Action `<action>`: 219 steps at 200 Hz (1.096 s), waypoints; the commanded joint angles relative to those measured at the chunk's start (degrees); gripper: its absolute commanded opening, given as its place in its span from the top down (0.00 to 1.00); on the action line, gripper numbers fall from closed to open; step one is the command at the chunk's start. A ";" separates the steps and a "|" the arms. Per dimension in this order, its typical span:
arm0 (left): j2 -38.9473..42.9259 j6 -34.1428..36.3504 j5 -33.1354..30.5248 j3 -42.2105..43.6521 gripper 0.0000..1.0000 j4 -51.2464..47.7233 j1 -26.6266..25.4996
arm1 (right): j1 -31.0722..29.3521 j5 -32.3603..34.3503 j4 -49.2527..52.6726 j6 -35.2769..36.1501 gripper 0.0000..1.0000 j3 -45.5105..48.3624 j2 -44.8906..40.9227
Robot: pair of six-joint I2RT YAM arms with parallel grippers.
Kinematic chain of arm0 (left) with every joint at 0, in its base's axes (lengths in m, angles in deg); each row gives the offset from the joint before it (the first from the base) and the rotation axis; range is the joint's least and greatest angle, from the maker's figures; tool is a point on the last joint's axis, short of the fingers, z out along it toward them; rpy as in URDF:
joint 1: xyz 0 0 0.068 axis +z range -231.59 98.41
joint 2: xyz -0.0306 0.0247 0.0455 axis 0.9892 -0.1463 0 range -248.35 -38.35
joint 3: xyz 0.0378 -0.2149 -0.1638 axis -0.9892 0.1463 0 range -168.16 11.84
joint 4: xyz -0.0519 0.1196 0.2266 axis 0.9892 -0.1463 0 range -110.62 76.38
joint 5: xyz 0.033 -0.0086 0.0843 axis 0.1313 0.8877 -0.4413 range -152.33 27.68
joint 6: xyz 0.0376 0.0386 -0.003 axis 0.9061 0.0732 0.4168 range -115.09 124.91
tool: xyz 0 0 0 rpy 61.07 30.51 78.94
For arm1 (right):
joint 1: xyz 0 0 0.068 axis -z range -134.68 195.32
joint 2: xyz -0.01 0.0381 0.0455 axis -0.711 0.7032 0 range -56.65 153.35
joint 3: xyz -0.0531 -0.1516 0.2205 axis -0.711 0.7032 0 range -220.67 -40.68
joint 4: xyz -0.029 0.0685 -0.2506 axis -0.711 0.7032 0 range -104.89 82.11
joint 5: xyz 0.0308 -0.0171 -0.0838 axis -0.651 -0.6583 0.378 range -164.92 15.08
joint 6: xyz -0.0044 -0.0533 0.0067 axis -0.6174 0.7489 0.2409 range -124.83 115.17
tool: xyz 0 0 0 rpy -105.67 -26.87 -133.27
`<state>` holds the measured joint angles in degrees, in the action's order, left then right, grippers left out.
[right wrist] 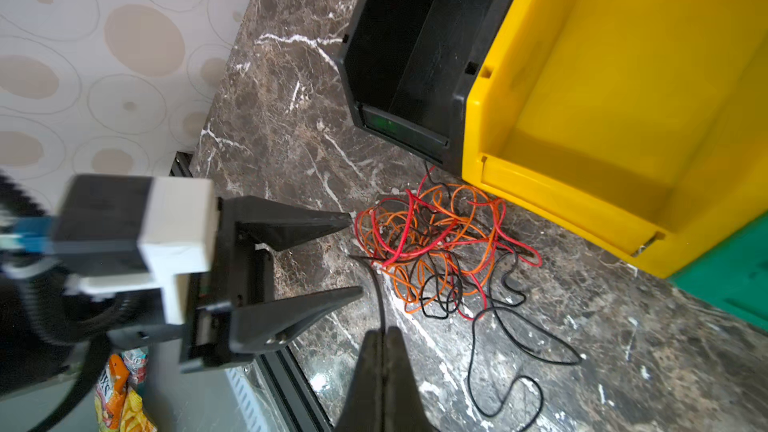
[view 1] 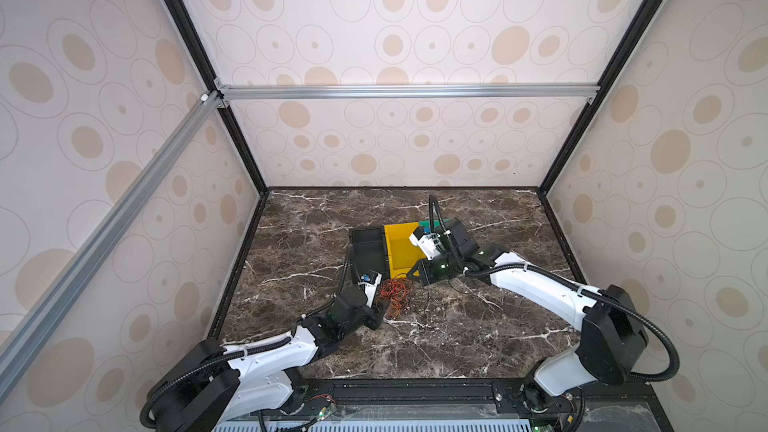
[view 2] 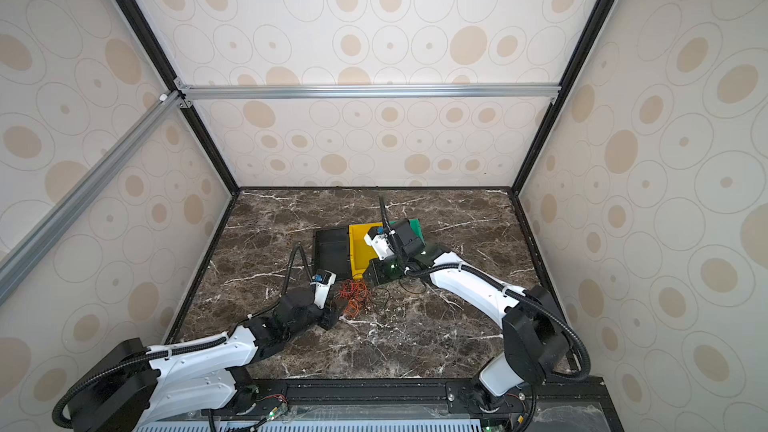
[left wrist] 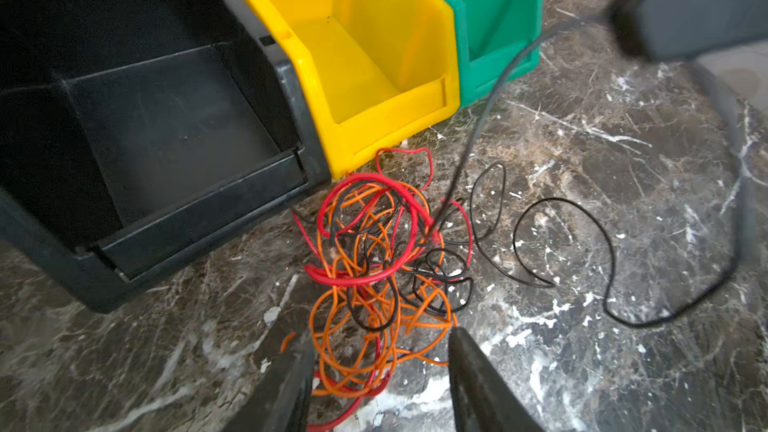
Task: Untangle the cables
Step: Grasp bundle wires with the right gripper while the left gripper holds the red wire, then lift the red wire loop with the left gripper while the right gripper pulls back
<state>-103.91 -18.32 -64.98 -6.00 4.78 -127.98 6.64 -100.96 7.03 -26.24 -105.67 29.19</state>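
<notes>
The cables lie as one tangle of orange, red and black strands on the marble, just in front of the bins. My left gripper is open at the tangle's near edge, and orange loops lie between its fingers. My right gripper is shut on a black cable and hovers above the marble beside the tangle. That black strand runs in a slack curve from it down into the knot. More black loops trail loose on the marble to one side.
Three open bins stand side by side behind the tangle: black, yellow and green. The yellow bin's front lip nearly touches the cables. Patterned walls enclose the marble table.
</notes>
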 commanded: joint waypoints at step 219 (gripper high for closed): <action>-4.87 -8.08 -5.78 4.54 1.00 1.00 3.76 | 18.37 2.18 10.80 -2.06 1.00 0.21 -16.84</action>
<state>-110.54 -23.93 -69.53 -2.57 8.08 -125.66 21.26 -102.47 13.01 -30.04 -106.34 15.12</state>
